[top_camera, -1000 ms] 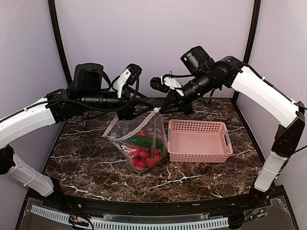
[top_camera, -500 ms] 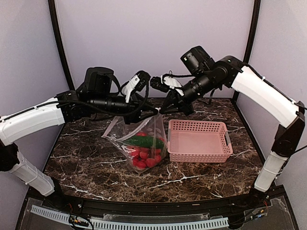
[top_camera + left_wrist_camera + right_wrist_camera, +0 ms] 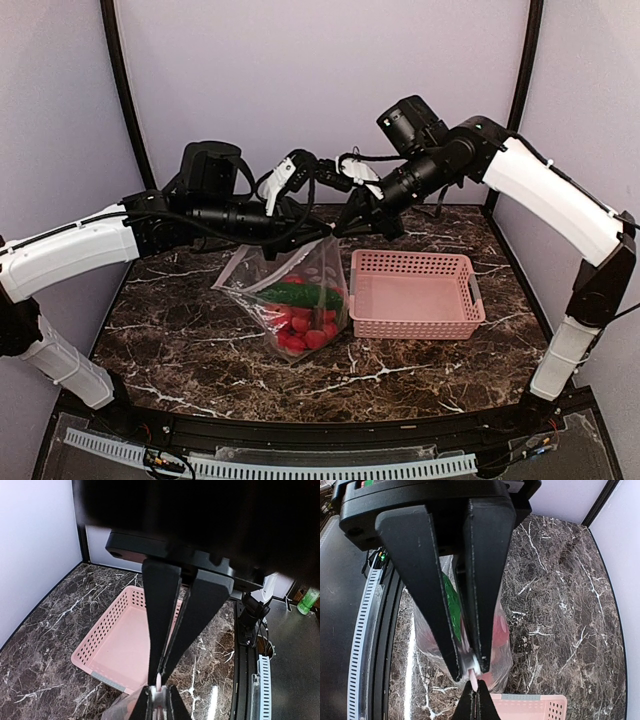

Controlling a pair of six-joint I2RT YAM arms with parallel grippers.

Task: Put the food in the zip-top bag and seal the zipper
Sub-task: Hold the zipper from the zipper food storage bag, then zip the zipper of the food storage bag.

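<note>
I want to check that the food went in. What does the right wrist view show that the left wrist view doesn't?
Only the right wrist view shows the zip-top bag body behind the fingers, with the cucumber and red pieces inside. Only the left wrist view shows the pink basket floor; the right wrist view catches just a corner of it. Both show the left gripper and right gripper pinched shut on the zipper, tips nearly meeting.

The bag (image 3: 125, 711) is cut off at the bottom of the left wrist view. The right fingers hide part of the basket (image 3: 115, 645).
</note>
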